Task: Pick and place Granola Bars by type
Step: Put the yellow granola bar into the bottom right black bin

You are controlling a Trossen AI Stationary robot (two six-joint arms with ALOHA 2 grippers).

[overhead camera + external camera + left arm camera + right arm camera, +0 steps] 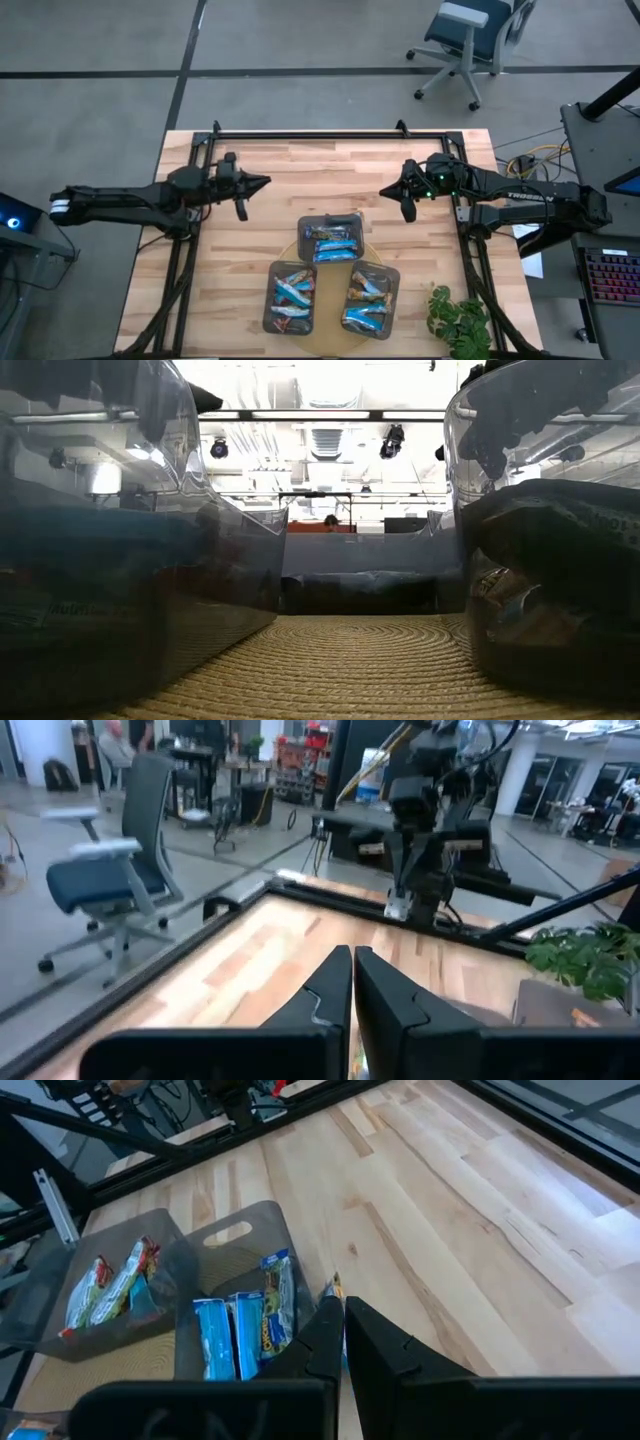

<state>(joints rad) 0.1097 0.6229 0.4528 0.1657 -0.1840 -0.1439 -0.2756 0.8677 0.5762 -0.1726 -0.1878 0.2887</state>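
Granola Bars (333,243) lying in three dark trays clustered on a round woven mat (300,340) at the near middle of the table (320,170): one tray (331,238) toward the centre with mostly blue wrappers, two more (291,296) (370,299) side by side nearer the edge, holding blue mixed with tan or brown. Left gripper (262,182) hovering over bare wood, well apart from the trays, fingers pressed together and holding nothing. Right gripper (387,190) likewise raised, pinched closed and empty, nearer the centre tray.

Sorting apparently not begun or paused, judging by mixed colours in the near trays. For a clean pick: spread the fingers first, come down over one bar lying on top, pinch across its narrow width, lift straight to avoid dragging neighbours or snagging the tray wall. Shiny wrappers likely slippery, so a centred grip advisable.

Lettering on wrappers too small to read; white text on the right arm (525,197) reads TROSSEN.
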